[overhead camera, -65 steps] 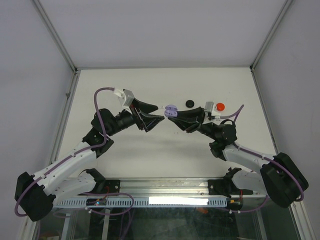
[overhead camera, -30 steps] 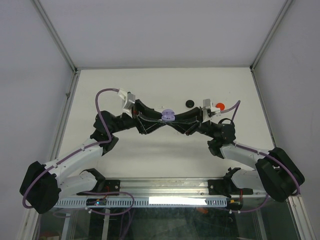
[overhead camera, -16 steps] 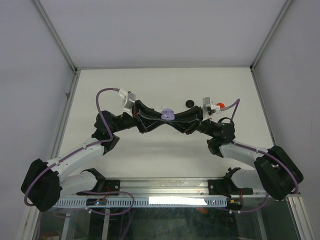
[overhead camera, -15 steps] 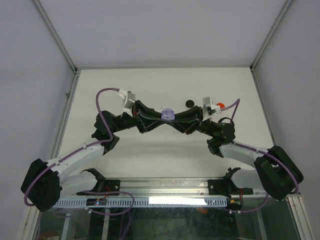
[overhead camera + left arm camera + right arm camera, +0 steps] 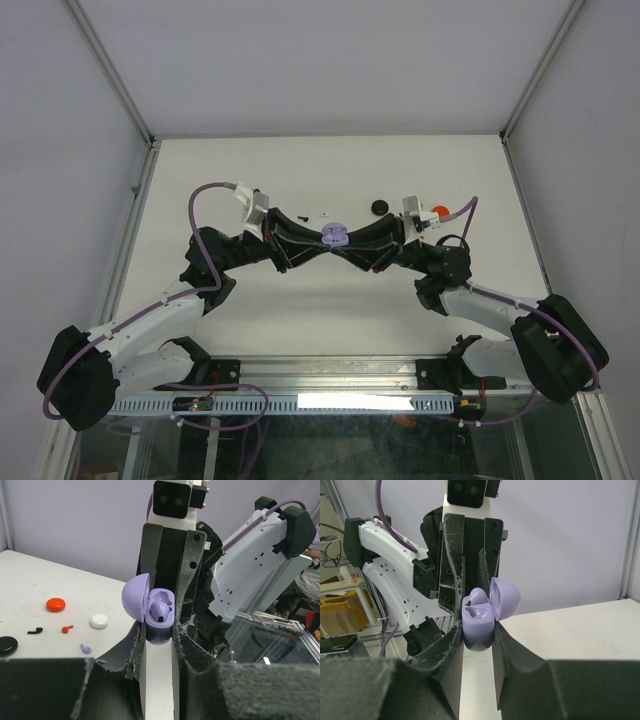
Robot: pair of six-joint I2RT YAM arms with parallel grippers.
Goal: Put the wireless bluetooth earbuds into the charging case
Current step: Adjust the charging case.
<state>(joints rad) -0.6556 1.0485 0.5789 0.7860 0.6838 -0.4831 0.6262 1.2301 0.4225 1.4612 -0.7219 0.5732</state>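
Note:
The lavender charging case [image 5: 333, 235] hangs above the table's middle with its lid open. My left gripper [image 5: 160, 626] is shut on the case body [image 5: 159, 627] from one side, and my right gripper [image 5: 478, 630] still presses the same case [image 5: 479, 622] from the opposite side. One lavender earbud [image 5: 161, 609] sits in a socket of the case; the right wrist view shows this earbud [image 5: 479, 597] beside an empty socket. A second lavender earbud [image 5: 86, 648] lies loose on the table. In the top view the left gripper [image 5: 321, 239] and right gripper [image 5: 346, 238] meet tip to tip.
On the table behind lie a red case [image 5: 55, 604], a white case [image 5: 99, 621], a black case [image 5: 6, 645], a black earbud [image 5: 35, 630] and a red earbud [image 5: 67, 628]. The top view shows the black case [image 5: 379, 207] and red case [image 5: 439, 212] at the back right.
My left gripper has come in from the left and closed on the case that the right gripper carried to the middle. The right jaws have eased slightly.

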